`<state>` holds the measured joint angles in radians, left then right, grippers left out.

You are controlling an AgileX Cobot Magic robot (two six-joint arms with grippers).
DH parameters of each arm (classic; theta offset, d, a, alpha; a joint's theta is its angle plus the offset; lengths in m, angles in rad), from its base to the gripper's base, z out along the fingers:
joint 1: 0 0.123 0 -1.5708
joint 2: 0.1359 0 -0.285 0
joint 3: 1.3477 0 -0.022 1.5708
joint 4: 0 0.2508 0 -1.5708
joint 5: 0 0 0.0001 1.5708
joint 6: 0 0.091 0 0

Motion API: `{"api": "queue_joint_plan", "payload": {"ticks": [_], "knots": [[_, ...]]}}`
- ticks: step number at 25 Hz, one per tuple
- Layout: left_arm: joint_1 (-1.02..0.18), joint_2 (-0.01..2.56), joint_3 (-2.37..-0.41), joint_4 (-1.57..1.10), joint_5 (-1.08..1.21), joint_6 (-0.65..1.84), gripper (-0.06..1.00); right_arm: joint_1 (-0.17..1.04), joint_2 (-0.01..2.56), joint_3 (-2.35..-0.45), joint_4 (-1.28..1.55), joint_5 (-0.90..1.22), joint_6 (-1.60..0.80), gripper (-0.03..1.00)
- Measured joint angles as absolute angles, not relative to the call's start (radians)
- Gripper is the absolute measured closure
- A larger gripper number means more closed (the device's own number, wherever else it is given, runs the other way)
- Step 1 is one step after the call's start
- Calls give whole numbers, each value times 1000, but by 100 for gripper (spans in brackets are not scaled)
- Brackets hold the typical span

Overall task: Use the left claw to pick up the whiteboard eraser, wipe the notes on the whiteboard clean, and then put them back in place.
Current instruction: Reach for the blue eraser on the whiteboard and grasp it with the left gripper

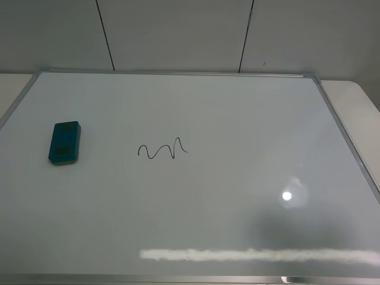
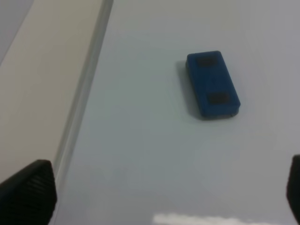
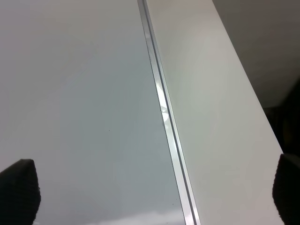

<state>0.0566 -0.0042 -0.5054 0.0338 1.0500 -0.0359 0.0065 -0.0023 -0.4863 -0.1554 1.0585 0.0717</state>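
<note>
The teal-blue whiteboard eraser (image 1: 64, 142) lies flat on the left part of the whiteboard (image 1: 237, 119). The notes (image 1: 162, 149), a thin black wavy squiggle, are near the board's middle, to the right of the eraser. No arm shows in the exterior high view. In the left wrist view the eraser (image 2: 213, 84) lies on the board ahead of my left gripper (image 2: 161, 194). Its black fingertips (image 2: 29, 192) stand wide apart, open and empty, with the board's left frame (image 2: 84, 89) beside them. My right gripper (image 3: 152, 192) is open and empty over the board's right frame (image 3: 161, 103).
The whiteboard lies on a pale table (image 1: 362, 95) that shows beyond its frame on both sides. A grey panelled wall (image 1: 178, 32) stands behind. A lamp glare (image 1: 287, 196) and a bright reflected strip (image 1: 255, 255) lie on the board's near right part.
</note>
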Motion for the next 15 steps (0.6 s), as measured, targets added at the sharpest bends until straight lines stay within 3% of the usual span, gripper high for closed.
{"api": "queue_joint_plan", "payload": {"ticks": [15], "knots": [[57, -4, -505, 38, 1050, -39, -5, 6, -2, -486, -155, 1058, 72, -2]]}}
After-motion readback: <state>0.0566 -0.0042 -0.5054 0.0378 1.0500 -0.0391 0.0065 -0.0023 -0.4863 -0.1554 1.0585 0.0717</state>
